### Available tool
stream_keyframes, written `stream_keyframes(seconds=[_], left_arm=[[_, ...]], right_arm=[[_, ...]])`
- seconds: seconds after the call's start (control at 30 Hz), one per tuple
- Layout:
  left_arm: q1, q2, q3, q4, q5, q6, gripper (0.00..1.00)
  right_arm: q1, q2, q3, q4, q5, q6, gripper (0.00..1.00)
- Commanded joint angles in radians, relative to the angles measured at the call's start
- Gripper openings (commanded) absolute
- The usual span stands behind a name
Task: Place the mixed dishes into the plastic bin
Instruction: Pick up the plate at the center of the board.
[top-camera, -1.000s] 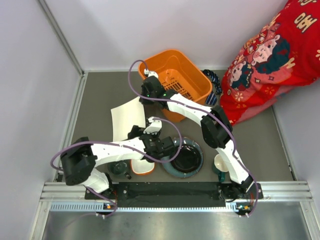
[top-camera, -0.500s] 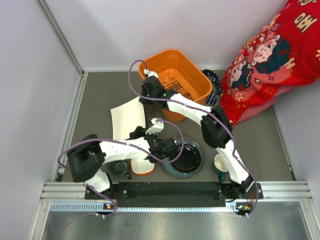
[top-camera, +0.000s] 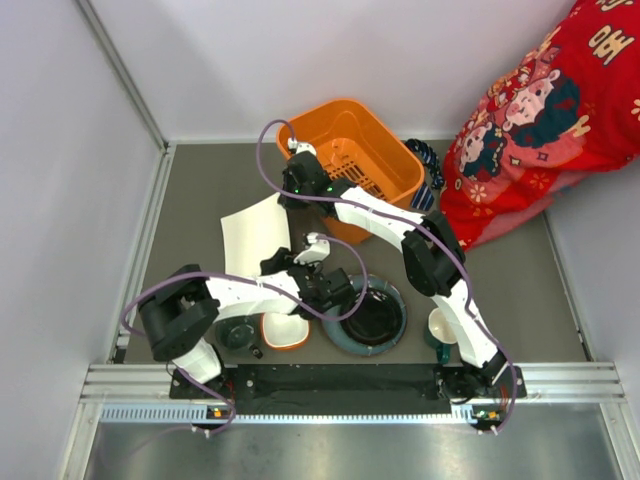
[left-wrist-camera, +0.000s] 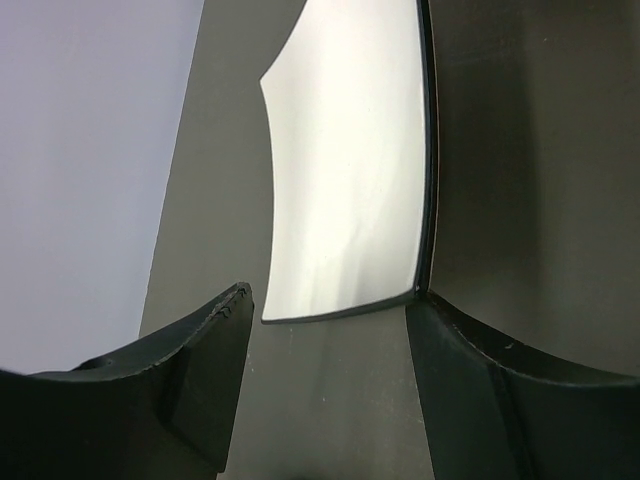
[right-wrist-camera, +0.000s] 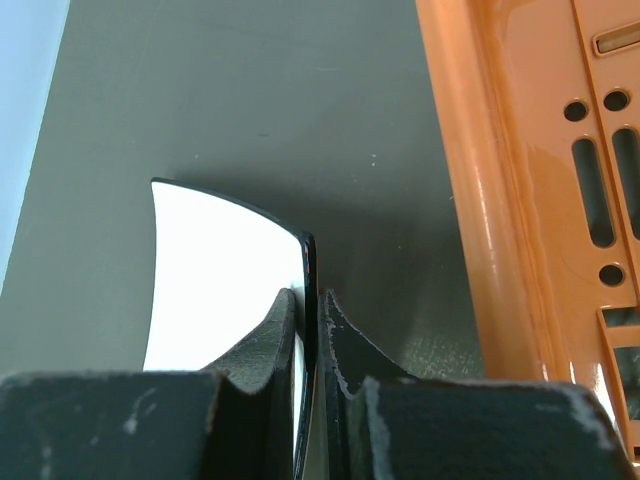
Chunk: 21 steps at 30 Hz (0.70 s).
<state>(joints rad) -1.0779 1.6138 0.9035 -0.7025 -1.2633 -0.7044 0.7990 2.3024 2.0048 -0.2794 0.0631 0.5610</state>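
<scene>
Top external view shows the plastic bin (top-camera: 345, 106) standing just beyond and to the right of the right gripper (top-camera: 298, 192). In the right wrist view the bin's orange wall (right-wrist-camera: 480, 200) rises close on that gripper's right-hand side, with a strip of bare table between.

The white square plate (top-camera: 255, 235) lies to the left of the right gripper. The gripper's two fingers are pinched thin onto the plate's right-hand edge (right-wrist-camera: 305, 262). That edge runs straight ahead along the fingers, so the plate's flat face (right-wrist-camera: 215, 280) spreads away to the left.

I judge the coming move to be the left gripper closing on the plate while the right holds still. The right arm is both the holder and the nearer arm.

The left gripper (left-wrist-camera: 328, 297) stands spread wide and empty, pointing at the plate's near edge (left-wrist-camera: 345, 200) from the opposite end, with one finger just at its corner.

Only the red garment (top-camera: 540, 110) to the far right of both tools carries printed characters, too small to read. No brand shows on the bin, the plate or the arms.
</scene>
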Motion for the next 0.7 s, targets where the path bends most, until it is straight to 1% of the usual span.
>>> stream_keyframes(seconds=[0.0,0.1,0.17,0.33,0.47,0.5,0.6,0.67], left_arm=[[0.039,-0.041,-0.047,0.186,0.031,0.158,0.67],[0.085,-0.081,-0.070,0.238,0.085,0.226,0.67],[0.113,-0.095,-0.077,0.265,0.125,0.244,0.67],[0.118,-0.068,-0.066,0.273,0.136,0.267,0.66],[0.116,-0.048,-0.058,0.285,0.134,0.286,0.60],[0.116,-0.037,-0.054,0.285,0.134,0.287,0.57],[0.116,-0.028,-0.048,0.285,0.133,0.290,0.54],[0.116,-0.025,-0.041,0.281,0.133,0.289,0.49]], right_arm=[[-0.004,-0.031,0.032,0.016,-0.002,-0.023,0.00],[-0.006,-0.031,0.031,0.016,-0.002,-0.019,0.00],[-0.006,-0.032,0.029,0.017,0.001,-0.019,0.00],[-0.006,-0.031,0.029,0.017,0.001,-0.019,0.00],[-0.006,-0.032,0.029,0.017,0.003,-0.023,0.00],[-0.006,-0.032,0.029,0.017,0.003,-0.023,0.00],[-0.006,-0.031,0.029,0.017,0.004,-0.027,0.00],[-0.006,-0.031,0.029,0.017,0.003,-0.026,0.00]])
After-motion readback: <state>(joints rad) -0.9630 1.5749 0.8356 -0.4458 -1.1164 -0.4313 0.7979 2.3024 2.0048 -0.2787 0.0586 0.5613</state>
